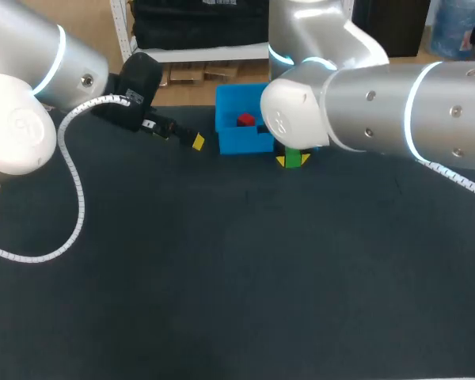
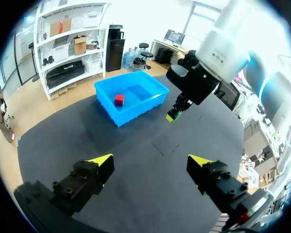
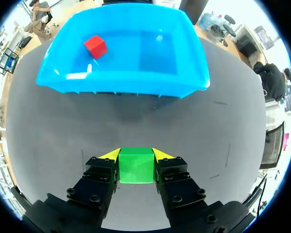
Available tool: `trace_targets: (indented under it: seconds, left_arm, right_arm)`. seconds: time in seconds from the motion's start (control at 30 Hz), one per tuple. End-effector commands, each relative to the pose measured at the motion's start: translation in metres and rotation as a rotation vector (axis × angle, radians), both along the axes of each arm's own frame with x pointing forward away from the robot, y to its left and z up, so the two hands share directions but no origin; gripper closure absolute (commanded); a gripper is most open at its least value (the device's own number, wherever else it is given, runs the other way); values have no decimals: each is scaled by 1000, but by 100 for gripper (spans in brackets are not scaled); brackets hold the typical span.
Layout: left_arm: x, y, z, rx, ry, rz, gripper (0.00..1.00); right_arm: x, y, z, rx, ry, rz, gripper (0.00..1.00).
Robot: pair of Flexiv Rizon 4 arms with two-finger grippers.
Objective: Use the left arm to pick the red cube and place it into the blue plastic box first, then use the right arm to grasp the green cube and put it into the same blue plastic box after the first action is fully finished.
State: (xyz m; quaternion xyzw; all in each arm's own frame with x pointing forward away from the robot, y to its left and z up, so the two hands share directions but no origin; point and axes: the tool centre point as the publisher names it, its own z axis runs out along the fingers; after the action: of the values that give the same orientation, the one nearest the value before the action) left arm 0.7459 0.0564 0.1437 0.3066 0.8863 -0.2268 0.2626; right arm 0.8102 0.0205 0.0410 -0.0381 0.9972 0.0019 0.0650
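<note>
Above the dark tabletop (image 1: 222, 277), the right hand (image 3: 136, 155) is clamped on the green cube (image 3: 136, 167), one yellow-tipped finger on either side. Just beyond, at twelve o'clock from that hand, stands the blue plastic box (image 3: 136, 85), with the red cube (image 3: 95, 46) inside toward eleven o'clock. The left hand (image 2: 150, 160), its fingers wide apart, hangs at the box's nine o'clock in the head view.

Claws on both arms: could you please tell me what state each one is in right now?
Left claw: open, holding nothing.
Right claw: closed on the green cube.
</note>
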Motion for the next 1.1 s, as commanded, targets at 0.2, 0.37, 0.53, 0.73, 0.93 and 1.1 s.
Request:
trace_targets:
  seconds: [0.2, 0.37, 0.53, 0.73, 0.93, 1.1]
  left_arm:
    - [0, 1, -1, -5, -3, -3, 0]
    - [0, 1, -1, -5, -3, -3, 0]
    - [0, 1, -1, -5, -3, -3, 0]
    - [0, 1, -1, -5, -3, -3, 0]
    - [0, 1, -1, -5, -3, -3, 0]
    - [0, 1, -1, -5, -3, -3, 0]
  right_arm:
    - [-3, -8, 25, 26, -24, 7, 100]
    - [-3, -10, 40, 41, -40, 20, 100]
    - [-2, -13, 54, 53, -59, 26, 100]
    - [-2, -14, 70, 73, -77, 40, 100]
    - [2, -16, 84, 95, -100, 53, 100]
    - [6, -17, 94, 107, -121, 62, 100]
